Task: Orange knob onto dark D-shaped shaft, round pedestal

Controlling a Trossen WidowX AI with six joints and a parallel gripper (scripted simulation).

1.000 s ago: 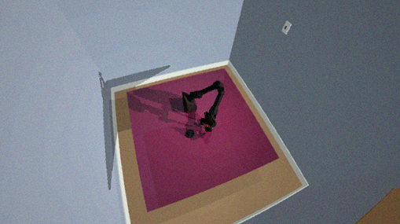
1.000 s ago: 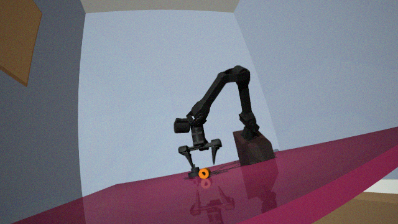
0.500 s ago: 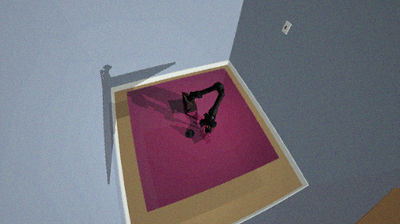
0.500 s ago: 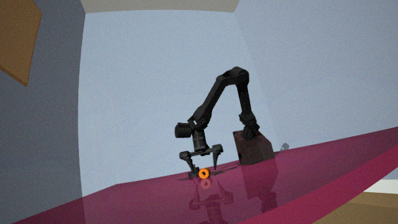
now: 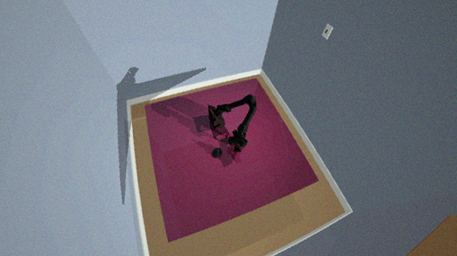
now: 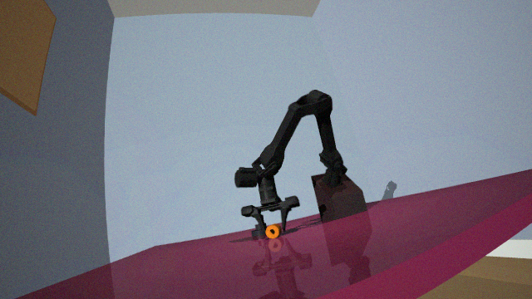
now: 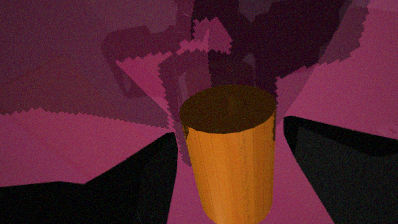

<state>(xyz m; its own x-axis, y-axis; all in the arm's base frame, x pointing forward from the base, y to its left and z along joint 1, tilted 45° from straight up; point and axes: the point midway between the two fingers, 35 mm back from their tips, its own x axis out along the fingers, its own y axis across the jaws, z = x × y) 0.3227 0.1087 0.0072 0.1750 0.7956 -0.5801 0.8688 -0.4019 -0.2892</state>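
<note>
The orange knob lies on its side on the magenta mat, its round end with the dark hole facing the exterior camera. My gripper is open, pointing down, with one finger on each side of the knob. In the wrist view a narrow gap shows between the knob and each finger. The dark round pedestal stands close beside the knob, partly behind one finger in the exterior view. Its shaft cannot be made out clearly. In the top view the arm mostly hides the knob.
The magenta mat is glossy and mirrors the arm and knob. The arm's base stands on a dark brown block behind the knob. Pale walls rise around the floor.
</note>
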